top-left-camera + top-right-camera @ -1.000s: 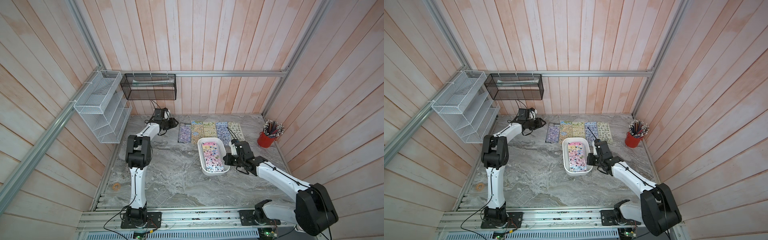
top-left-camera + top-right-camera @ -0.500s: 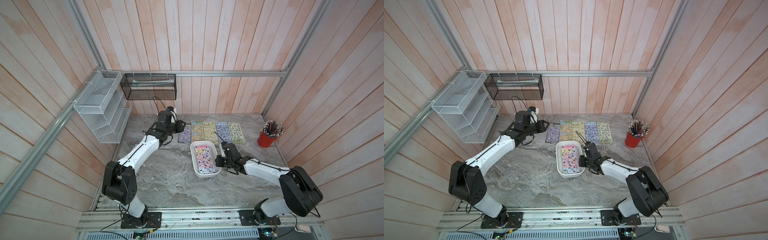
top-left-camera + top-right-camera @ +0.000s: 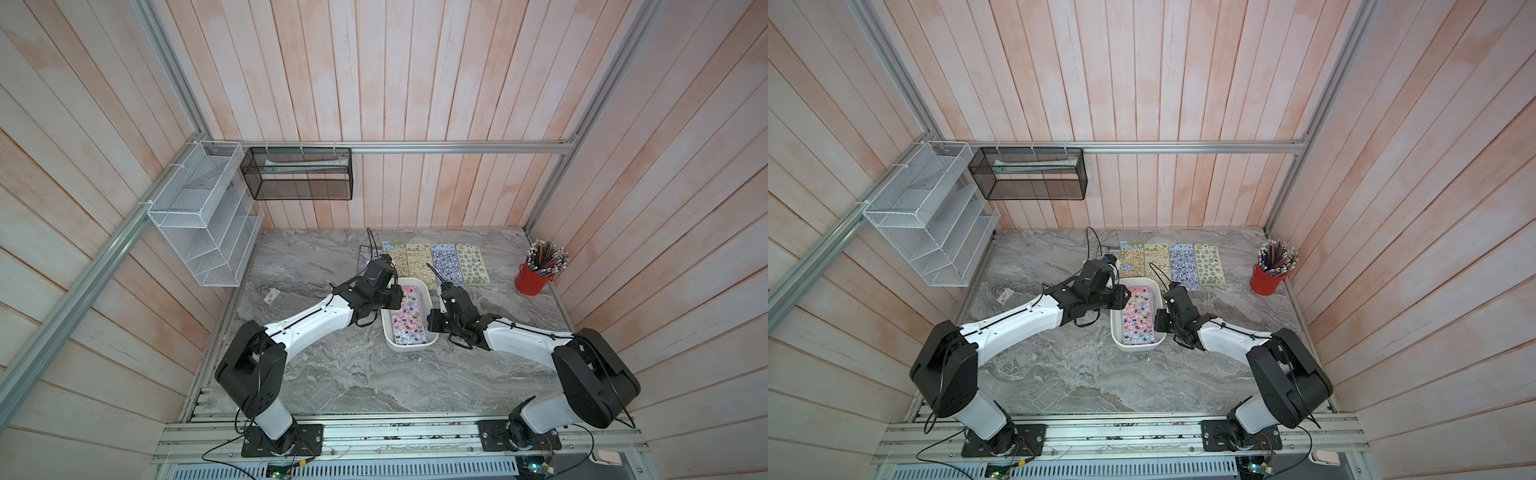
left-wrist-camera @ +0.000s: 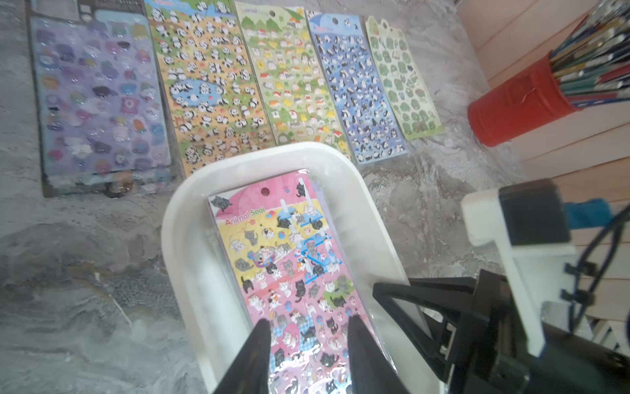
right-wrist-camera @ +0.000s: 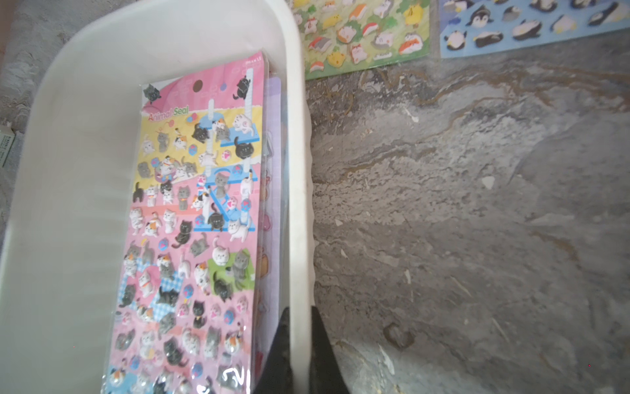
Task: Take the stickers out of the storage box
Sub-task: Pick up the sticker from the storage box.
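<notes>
- The right gripper (image 5: pixel 300 312) clamps the white storage box (image 5: pixel 68 153) by its side wall.
- The left gripper (image 4: pixel 306 327), jaws parted, hovers over the pink cat sticker sheet (image 4: pixel 272 252) inside.

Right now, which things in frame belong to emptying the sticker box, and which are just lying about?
Job: storage box; pink cat sheet inside it; laid-out sheets; left gripper, open over it; right gripper, shut on the box wall.
Idle: red pencil cup; white wire rack; black mesh basket; small tag.
</notes>
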`<state>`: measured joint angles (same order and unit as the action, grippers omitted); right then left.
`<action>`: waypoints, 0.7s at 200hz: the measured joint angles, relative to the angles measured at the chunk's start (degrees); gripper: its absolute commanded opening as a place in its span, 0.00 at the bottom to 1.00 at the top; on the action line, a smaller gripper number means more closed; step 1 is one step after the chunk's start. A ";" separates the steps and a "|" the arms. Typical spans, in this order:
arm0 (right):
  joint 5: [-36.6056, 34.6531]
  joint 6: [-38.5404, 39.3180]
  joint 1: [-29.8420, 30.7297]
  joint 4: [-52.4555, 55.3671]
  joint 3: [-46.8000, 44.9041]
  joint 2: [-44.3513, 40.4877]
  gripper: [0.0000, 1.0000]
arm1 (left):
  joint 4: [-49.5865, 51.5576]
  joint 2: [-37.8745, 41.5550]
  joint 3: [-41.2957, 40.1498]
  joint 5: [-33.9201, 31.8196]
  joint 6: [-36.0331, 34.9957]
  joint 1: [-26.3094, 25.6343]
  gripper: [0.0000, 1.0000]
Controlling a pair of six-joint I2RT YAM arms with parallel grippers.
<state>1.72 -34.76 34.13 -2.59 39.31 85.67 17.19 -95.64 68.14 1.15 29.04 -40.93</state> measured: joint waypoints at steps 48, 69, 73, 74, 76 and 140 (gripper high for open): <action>-0.42 -0.37 0.81 -1.49 -1.33 0.00 0.00 | 0.00 -3.30 -1.20 -2.34 2.51 -1.20 0.49; -0.55 -0.50 0.98 -2.29 -1.84 0.00 0.00 | 0.17 -4.20 -1.38 -3.87 3.82 -2.01 0.51; -0.57 -0.63 0.98 -2.43 -1.88 0.00 0.00 | 0.20 -4.35 -1.42 -4.24 4.07 -2.19 0.52; -0.57 -0.66 0.98 -2.45 -1.90 0.00 0.00 | 0.20 -4.37 -1.44 -4.26 4.17 -2.21 0.52; -0.57 -0.66 0.98 -2.47 -1.90 0.00 0.00 | 0.20 -4.46 -1.49 -4.48 4.26 -2.29 0.52; -0.59 -0.83 1.46 -3.96 -2.29 0.00 0.00 | -0.52 -8.22 -2.36 -7.93 8.17 -4.04 0.56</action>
<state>1.13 -35.59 35.59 -6.55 37.01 85.67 16.67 -103.85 65.78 -6.79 37.21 -44.97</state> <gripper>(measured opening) 0.082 0.548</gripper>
